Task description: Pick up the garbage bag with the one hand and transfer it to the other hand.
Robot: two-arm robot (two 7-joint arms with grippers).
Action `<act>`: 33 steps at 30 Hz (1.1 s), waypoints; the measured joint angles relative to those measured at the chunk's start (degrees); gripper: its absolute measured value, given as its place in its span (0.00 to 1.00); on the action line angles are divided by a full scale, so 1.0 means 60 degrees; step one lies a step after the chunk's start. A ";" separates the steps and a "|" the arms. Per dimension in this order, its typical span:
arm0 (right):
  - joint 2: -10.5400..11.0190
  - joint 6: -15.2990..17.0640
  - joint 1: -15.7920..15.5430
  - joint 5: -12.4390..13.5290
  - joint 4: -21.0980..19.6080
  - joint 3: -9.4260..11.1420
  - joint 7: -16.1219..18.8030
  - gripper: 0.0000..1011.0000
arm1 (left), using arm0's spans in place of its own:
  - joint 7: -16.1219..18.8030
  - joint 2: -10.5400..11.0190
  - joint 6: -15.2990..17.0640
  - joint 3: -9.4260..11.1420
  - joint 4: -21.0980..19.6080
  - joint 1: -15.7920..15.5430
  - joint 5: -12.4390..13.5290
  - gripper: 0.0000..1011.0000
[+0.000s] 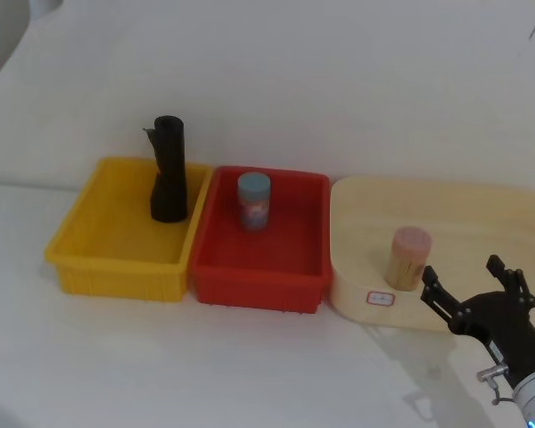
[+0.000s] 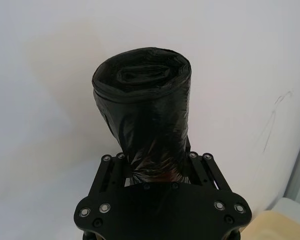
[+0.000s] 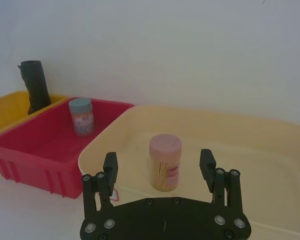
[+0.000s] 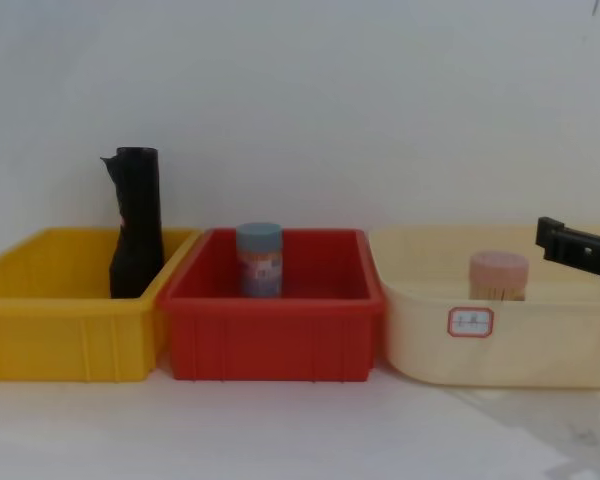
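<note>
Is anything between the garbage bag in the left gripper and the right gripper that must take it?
Nothing visible: the garbage bag sits in the left gripper's jaws before bare wall; the right gripper, open, hovers at the cream tray.

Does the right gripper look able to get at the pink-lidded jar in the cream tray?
Probably yes. The right gripper is open and faces the jar, which stands alone in the cream tray; nothing stands between them. The left gripper holds the garbage bag.
</note>
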 joint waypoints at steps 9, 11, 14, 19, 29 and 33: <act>0.0000 -0.0001 0.0001 0.0000 0.0000 0.0000 0.0001 0.99 | 0.0473 0.0196 0.0039 0.0072 -0.0948 0.0841 0.0186 0.48; 0.0000 -0.0001 0.0001 0.0000 0.0000 -0.0001 0.0001 0.99 | 0.0563 0.0232 0.0047 0.0087 -0.1121 0.0995 0.0221 0.48; 0.0000 -0.0001 0.0001 0.0000 0.0000 0.0001 0.0001 0.99 | 0.0732 0.0299 0.0067 0.0113 -0.1453 0.1285 0.0285 0.48; 0.0000 -0.0001 0.0001 0.0000 0.0001 0.0000 0.0001 0.99 | 0.1029 0.0418 0.0098 0.0163 -0.2022 0.1790 0.0396 0.48; 0.0000 -0.0001 0.0001 0.0000 0.0000 0.0000 0.0002 0.99 | 0.1585 0.0638 0.0154 0.0257 -0.3101 0.2758 0.0603 0.48; 0.0000 -0.0001 0.0001 0.0000 0.0001 -0.0001 0.0001 0.99 | 0.1804 0.0728 0.0177 0.0293 -0.3529 0.3141 0.0685 0.48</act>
